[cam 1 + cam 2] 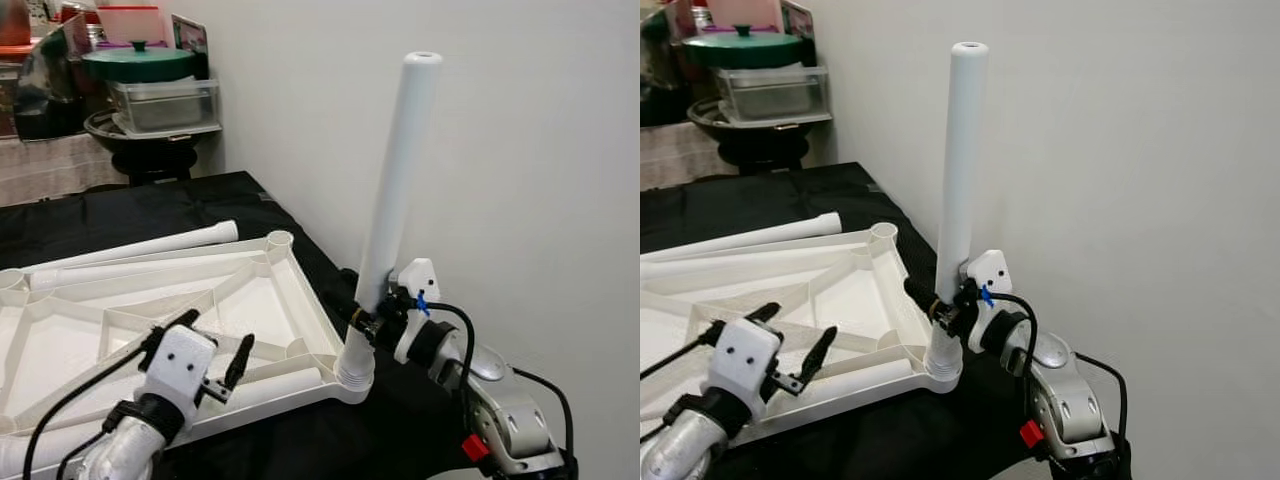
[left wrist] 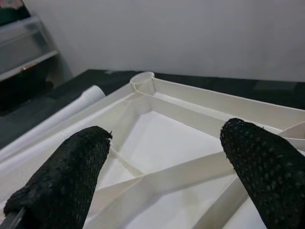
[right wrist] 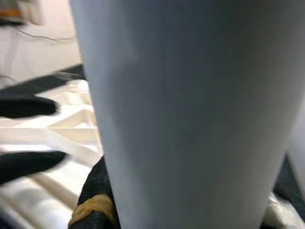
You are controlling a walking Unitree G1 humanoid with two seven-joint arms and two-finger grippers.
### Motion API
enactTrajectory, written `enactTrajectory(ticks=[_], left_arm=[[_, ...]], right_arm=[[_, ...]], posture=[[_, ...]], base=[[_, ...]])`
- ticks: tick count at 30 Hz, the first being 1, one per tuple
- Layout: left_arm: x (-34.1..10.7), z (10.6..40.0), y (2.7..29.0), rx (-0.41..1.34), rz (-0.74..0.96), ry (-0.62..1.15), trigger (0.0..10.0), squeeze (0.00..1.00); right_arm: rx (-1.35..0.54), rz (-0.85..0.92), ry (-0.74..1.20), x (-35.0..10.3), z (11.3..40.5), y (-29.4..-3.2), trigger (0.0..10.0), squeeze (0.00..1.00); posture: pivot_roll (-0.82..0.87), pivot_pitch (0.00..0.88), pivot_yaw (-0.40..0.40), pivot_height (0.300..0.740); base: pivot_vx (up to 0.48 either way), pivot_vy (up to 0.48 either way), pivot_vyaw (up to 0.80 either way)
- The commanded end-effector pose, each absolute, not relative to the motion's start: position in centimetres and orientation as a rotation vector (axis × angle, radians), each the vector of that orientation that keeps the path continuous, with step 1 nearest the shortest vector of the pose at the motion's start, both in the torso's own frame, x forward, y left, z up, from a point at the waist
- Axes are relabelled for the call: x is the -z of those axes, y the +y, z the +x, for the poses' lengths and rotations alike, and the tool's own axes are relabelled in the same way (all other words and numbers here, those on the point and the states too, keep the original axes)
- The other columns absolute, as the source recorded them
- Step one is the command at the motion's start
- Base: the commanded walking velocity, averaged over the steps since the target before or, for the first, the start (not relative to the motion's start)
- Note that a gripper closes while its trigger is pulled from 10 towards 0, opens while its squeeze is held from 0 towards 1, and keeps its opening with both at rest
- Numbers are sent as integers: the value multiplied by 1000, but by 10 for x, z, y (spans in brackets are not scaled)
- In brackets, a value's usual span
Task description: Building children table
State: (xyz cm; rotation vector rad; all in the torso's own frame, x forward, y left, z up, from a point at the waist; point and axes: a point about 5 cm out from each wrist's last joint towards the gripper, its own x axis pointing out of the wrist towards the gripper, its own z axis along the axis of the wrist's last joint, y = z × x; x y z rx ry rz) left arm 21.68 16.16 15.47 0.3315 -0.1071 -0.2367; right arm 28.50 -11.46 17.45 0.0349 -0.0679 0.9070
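The right pincer (image 1: 372, 318) pinches the upright white table leg (image 1: 398, 170) at the overturned tabletop's (image 1: 262, 300) corner socket (beside the wall). The left pincer (image 1: 212, 345) hovers spread above the tabletop's near rim, near the bench (image 1: 200, 200) edge.

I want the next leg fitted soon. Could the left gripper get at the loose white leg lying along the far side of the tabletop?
Probably yes: the left gripper is open above the upturned tabletop, and nothing stands between it and the loose leg beyond the far rim.

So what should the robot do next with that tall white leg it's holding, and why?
Probably keep twisting the tall white plastic leg down into the corner socket of the upside-down white tabletop. The right gripper clamps its base, which looks not yet fully seated. The open left gripper could steady the frame.
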Motion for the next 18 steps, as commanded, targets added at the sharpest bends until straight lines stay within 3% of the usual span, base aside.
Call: enactTrajectory(ticks=[1, 18], left_arm=[[-150, 216, 158, 245, 324, -102, 10000, 0], [-149, 215, 162, 228, 297, -113, 10000, 0]], right_arm=[[-1109, 163, 67, -146, 267, -96, 10000, 0], [-1269, 127, 143, -138, 274, -103, 10000, 0]], posture=[[84, 0, -30, 740], [113, 0, -48, 740]], base=[[0, 0, 0], [0, 0, 0]])
